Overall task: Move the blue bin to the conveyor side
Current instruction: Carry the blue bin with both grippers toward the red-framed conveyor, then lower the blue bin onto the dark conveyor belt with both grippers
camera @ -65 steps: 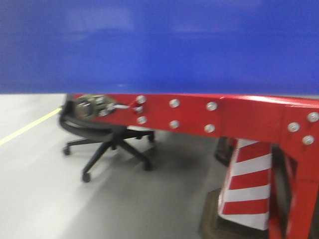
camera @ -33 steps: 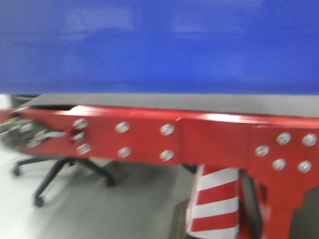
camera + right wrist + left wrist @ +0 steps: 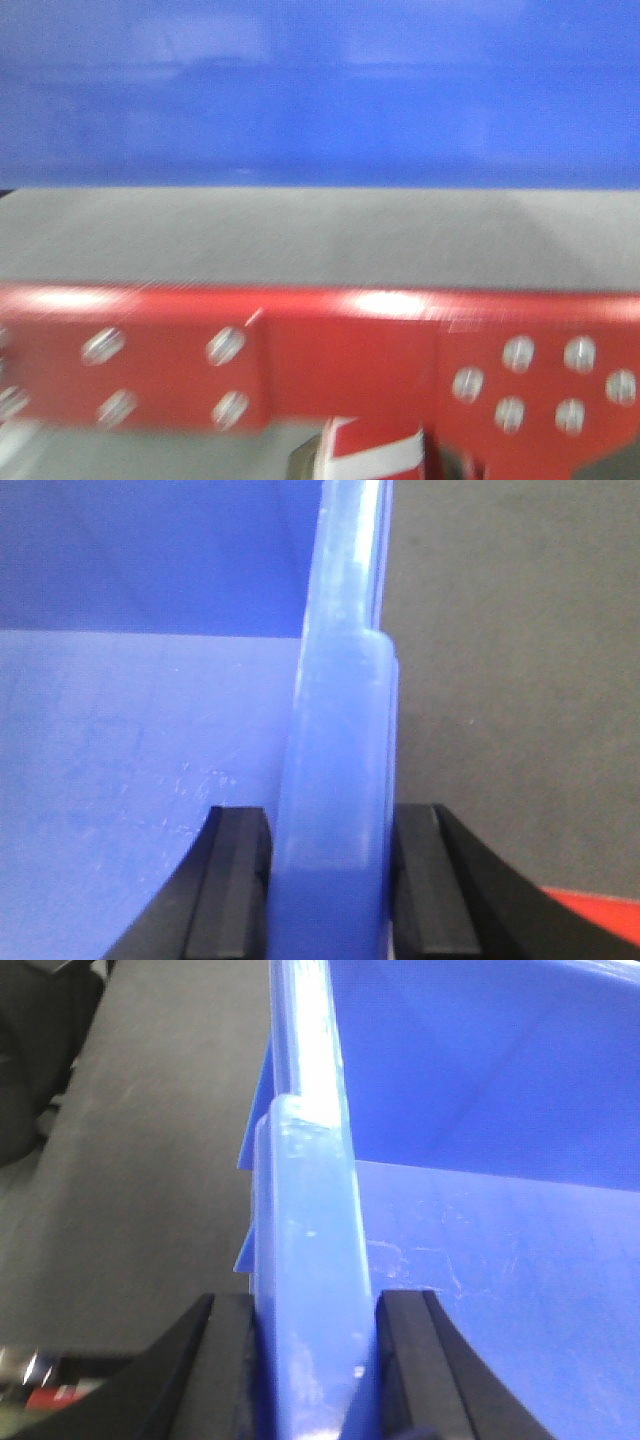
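1. Because the blue bin [image 3: 320, 90] is too wide for one arm, I carry it by opposite walls. Here the left gripper [image 3: 312, 1360] is clenched on the thick rim of one side.
2. On the other side, the right gripper [image 3: 330, 880] is clamped across the rim in the same way, one finger inside the wall and one outside.
3. The bin is over the conveyor [image 3: 320, 235], with dark belt showing outside both walls. I cannot tell whether its base rests on the belt.
4. Below the bin's near wall runs the red frame [image 3: 330, 360], which edges the belt. I judge the carry nearly complete, with set-down and release pending.
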Motion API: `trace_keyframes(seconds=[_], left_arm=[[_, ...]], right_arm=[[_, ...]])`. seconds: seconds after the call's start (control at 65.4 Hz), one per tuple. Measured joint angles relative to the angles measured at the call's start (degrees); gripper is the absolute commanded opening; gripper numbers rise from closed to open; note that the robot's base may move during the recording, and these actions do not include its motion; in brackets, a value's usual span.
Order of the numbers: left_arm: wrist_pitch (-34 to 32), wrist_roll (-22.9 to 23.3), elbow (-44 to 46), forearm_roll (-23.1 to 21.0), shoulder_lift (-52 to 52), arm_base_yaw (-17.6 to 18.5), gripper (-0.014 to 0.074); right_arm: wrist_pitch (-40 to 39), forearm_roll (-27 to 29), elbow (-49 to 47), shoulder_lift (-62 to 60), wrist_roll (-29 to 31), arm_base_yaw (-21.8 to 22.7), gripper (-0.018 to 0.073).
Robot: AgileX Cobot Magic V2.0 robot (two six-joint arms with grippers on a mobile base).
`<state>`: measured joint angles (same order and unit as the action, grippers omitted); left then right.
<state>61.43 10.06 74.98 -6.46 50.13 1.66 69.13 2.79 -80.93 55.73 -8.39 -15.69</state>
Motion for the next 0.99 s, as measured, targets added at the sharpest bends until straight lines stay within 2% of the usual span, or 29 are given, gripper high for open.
trace_keyframes(seconds=[0.994], left_arm=[[0.0, 0.0, 0.0, 0.0, 0.0, 0.0, -0.0019]], right_arm=[[0.0, 0.0, 0.0, 0.0, 0.0, 0.0, -0.0078]])
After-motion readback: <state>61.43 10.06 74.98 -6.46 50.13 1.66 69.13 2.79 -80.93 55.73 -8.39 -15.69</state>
